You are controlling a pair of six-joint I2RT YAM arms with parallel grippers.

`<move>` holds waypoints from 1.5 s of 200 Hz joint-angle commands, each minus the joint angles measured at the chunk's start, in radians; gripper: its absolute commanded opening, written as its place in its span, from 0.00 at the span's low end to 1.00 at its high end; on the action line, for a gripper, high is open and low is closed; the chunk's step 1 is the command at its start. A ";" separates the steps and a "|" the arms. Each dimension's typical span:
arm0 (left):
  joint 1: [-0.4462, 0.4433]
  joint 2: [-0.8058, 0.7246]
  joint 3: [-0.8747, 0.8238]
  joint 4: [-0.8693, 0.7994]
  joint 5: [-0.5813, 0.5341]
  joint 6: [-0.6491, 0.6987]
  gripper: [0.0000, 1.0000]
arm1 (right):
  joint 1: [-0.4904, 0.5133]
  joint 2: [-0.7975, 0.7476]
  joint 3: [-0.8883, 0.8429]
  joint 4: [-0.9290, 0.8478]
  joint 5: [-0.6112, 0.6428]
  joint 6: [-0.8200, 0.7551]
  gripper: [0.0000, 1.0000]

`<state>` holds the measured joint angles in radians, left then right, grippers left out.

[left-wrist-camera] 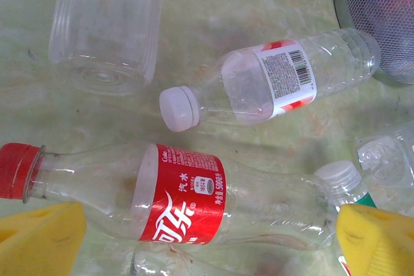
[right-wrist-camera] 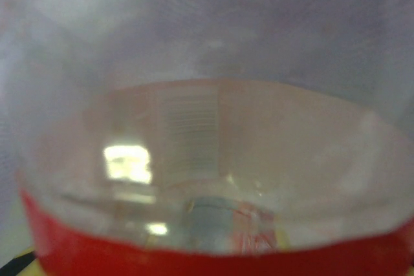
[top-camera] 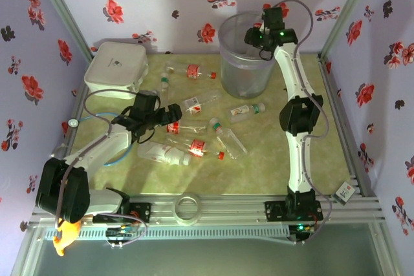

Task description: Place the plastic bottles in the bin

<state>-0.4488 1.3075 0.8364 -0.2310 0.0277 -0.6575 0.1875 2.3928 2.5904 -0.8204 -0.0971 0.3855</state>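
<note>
Bottle axis vs. left jaws: clear plastic bottle with red label and red cap (left-wrist-camera: 187,201) lies just ahead of left gripper (left-wrist-camera: 207,240), jaws spread wide. Its long axis runs parallel to the line between the yellow pads (left-wrist-camera: 39,237), so a wrist turn is likely needed. Right gripper (top-camera: 257,38), jaws about half open, apparently pinches a red-labelled clear bottle (right-wrist-camera: 207,159) above tall translucent greyish-lilac bin (top-camera: 242,75); view blurred.
</note>
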 commanded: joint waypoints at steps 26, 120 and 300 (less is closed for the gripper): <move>0.006 0.009 -0.006 0.024 0.006 -0.020 1.00 | 0.014 0.061 -0.003 0.009 -0.016 -0.023 0.43; 0.005 0.017 -0.010 0.030 0.004 -0.023 1.00 | 0.044 0.088 -0.032 -0.011 -0.029 -0.061 0.76; 0.005 0.022 -0.014 0.026 0.005 -0.021 1.00 | 0.051 -0.278 0.009 -0.093 0.029 -0.154 0.87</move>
<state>-0.4488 1.3228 0.8345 -0.2165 0.0277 -0.6750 0.2317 2.1948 2.5893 -0.8635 -0.0967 0.2729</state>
